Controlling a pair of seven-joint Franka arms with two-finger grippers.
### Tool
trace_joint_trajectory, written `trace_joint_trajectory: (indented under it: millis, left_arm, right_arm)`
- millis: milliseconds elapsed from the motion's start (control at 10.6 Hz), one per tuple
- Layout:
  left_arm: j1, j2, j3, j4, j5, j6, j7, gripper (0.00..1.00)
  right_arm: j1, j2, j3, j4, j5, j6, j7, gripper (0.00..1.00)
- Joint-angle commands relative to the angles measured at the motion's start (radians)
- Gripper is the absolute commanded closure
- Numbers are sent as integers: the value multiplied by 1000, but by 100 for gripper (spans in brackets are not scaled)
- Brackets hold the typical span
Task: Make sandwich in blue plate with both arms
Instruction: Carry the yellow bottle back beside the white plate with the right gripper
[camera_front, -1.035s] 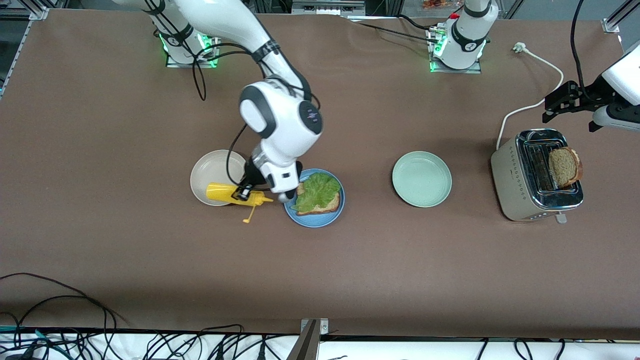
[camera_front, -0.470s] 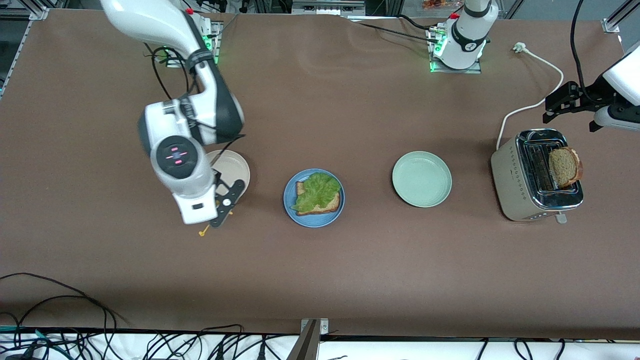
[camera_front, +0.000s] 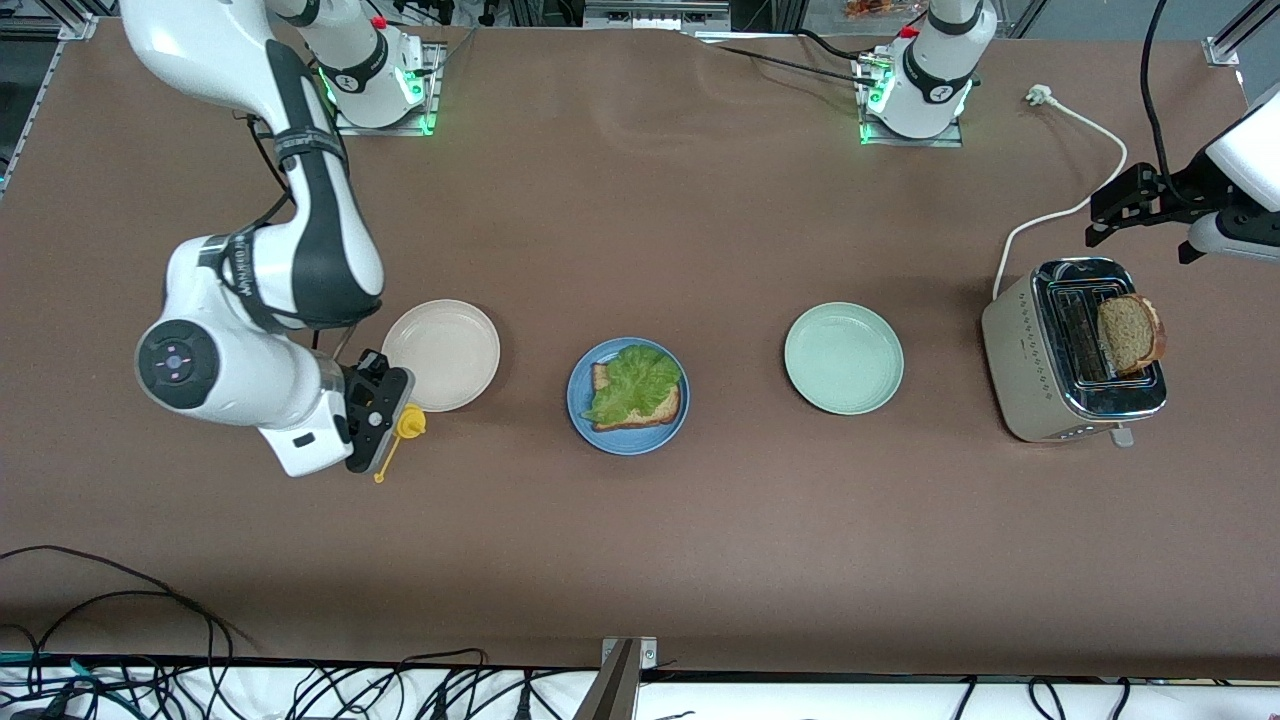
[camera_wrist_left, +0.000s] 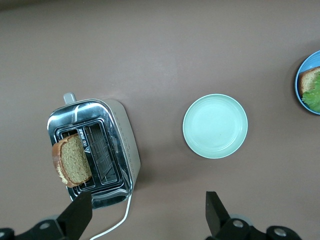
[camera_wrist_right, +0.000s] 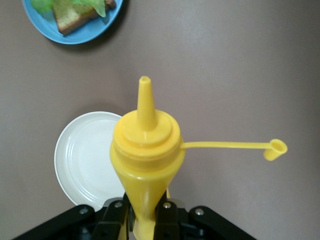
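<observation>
Right jaws: pinched on yellow squeeze bottle (camera_wrist_right: 146, 155), gripping its body from both sides w/ fingers (camera_wrist_right: 116, 214); nozzle points away from wrist, open cap hangs off to one side on its tether.
Right gripper (camera_front: 378, 415): up in the air over bare table (camera_front: 640, 560), just beside beige plate (camera_front: 441, 354), toward right arm's end.
Left jaws: spread wide, nothing between them; both fingertips (camera_wrist_left: 214, 207) show in left wrist view w/ a clear gap.
Left gripper (camera_front: 1112, 213): up over toaster (camera_front: 1070, 350) end of table, at left arm's end; arm waits.
Blue plate (camera_front: 627, 437): mid-table, between beige plate and pale green plate (camera_front: 843, 358), apart from both.
Sandwich (camera_front: 636, 390): on blue plate; one bread slice flat, ruffled lettuce leaf on top, covering most of it; crust corner shows at plate's beige-plate side. No top slice on it.
2nd bread slice (camera_front: 1130, 333): stands tilted in toaster slot, about half sticking out.
Toaster: chrome top, beige sides, white cord (camera_front: 1065, 210) runs to plug on table near left arm's base.
Green plate: bare, between blue plate and toaster.
Beige plate: bare.
</observation>
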Motion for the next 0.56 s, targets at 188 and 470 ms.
trace_joint_trajectory:
  millis: [188,470]
  left_arm:
    - [-1,-10,-1,-15,14,10,-13,0]
    - [-1,-10,-1,-15,12,10,-11,0]
  right_arm:
    - [-112,-133,17,-174,183,-14,-376,84]
    - [-196,-173,15,-326,331,-12,-610,84]
